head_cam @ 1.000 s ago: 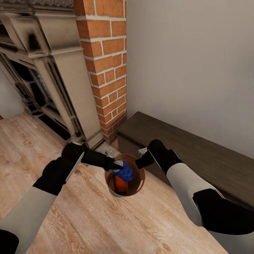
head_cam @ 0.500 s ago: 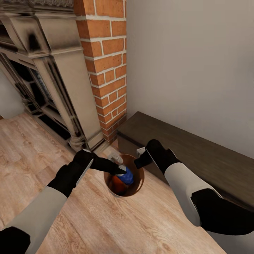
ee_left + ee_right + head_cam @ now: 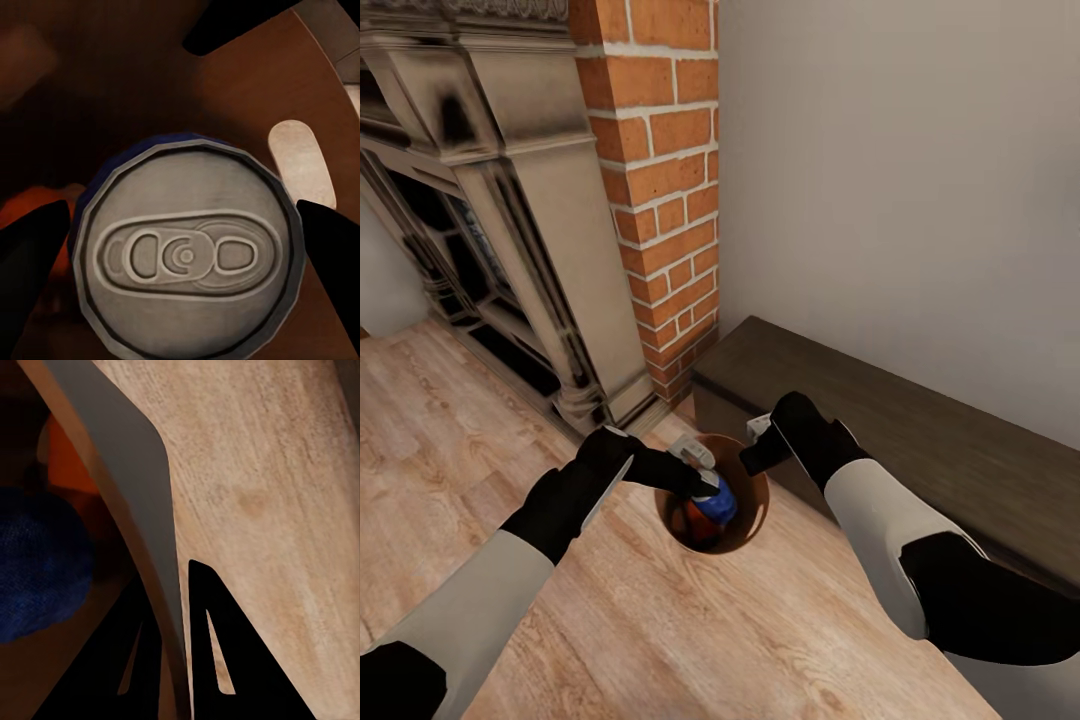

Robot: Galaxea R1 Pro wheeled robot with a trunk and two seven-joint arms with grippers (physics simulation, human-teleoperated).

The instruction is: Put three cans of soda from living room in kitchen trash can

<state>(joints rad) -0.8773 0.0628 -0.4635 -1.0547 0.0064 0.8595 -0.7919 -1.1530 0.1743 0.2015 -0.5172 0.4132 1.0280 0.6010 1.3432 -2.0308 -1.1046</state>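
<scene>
Two grippers at my bin point(image 3: 758, 520), left gripper point(image 3: 698, 483) closed on blue can point(image 3: 187, 255), right gripper point(image 3: 176, 660) clamping bin wall, orange can point(image 3: 700, 525) below.

Both arms reach forward and down from the lower corners of the head view, white on the forearm and black at the wrist. The left hand point(image 3: 695, 480) points toward the middle, and its two dark fingers point(image 3: 330, 247) stand on either side of the blue can point(image 3: 187, 255), against its rim, so the hand grips it. The right hand point(image 3: 755, 455) comes in from the other side with its wrist bent down. Its two black fingers point(image 3: 214, 645) close on the thin wall of the trash can point(image 3: 142, 510), one finger on each side.
</scene>
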